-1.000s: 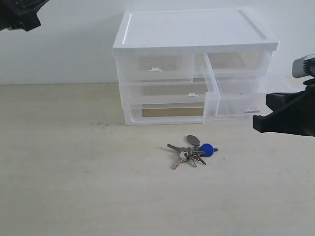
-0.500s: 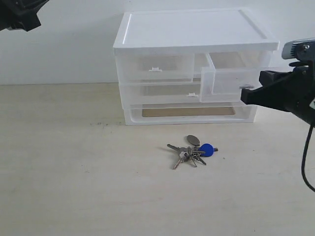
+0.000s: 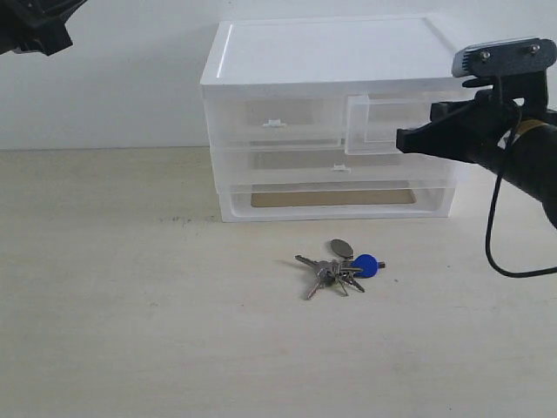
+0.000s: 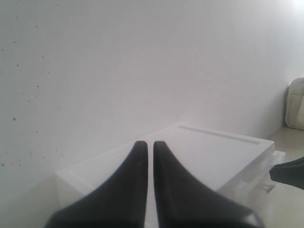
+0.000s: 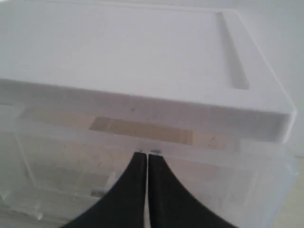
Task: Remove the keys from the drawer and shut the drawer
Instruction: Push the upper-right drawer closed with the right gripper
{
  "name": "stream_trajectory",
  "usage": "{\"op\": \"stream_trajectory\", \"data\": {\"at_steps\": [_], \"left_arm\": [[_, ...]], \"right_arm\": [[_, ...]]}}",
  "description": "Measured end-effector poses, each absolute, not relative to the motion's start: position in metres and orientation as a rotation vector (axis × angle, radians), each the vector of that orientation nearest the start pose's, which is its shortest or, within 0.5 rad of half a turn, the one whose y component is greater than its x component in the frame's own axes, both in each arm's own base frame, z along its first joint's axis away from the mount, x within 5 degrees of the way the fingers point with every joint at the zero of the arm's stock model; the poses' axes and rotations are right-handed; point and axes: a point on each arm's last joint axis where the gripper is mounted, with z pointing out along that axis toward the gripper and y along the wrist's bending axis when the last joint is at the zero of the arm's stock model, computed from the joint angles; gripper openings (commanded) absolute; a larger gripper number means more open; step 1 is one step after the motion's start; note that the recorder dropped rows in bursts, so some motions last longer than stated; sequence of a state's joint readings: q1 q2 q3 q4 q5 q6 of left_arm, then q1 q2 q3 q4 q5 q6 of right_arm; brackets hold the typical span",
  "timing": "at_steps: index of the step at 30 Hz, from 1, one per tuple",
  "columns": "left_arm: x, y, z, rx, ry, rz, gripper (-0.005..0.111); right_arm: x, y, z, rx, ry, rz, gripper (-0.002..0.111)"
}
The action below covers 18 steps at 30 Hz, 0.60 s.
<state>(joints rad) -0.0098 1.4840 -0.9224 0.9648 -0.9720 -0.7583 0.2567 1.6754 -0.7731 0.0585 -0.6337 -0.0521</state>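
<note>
The keys (image 3: 341, 268), a silver bunch with a round blue fob and an oval tag, lie on the table in front of the organizer (image 3: 339, 57). The drawer (image 3: 374, 122), the upper right translucent one, stands nearly in, its front a little proud of the organizer's face. My right gripper (image 3: 402, 139) is shut, and its tips press on the drawer's front. In the right wrist view the shut right gripper (image 5: 146, 154) meets the upper edge of the drawer (image 5: 199, 190). My left gripper (image 3: 35, 26) hangs high at the far left, shut on nothing (image 4: 147, 143).
The left twin drawer (image 3: 274, 117) and the full-width drawer (image 3: 296, 165) below it are shut. A lower drawer (image 3: 331, 198) shows a brown sheet inside. A white wall stands behind the organizer. Bare table stretches in front of the keys and to their left.
My right gripper has moved toward the organizer against the drawer's front. The drawer has slid from pulled far out to nearly in. The keys and the left arm have not moved.
</note>
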Motion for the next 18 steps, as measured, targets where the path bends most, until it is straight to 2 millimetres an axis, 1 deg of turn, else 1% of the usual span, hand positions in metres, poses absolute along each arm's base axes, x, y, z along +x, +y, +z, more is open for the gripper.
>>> {"op": "stream_trajectory", "data": {"at_steps": [7,11,18], "left_arm": [[0.312,-0.065,0.327,0.589,1.307,-0.571,0.004],[0.312,-0.065,0.327,0.591,1.306,-0.568,0.004],[0.312,-0.065,0.327,0.595,1.303,-0.563,0.004]], "right_arm": [[0.356,0.09,0.21,-0.217,1.73,0.141,0.0],[0.358,0.091,0.206,-0.252,1.736,0.119,0.0],[0.358,0.091,0.206,-0.276,1.73,0.101,0.0]]}}
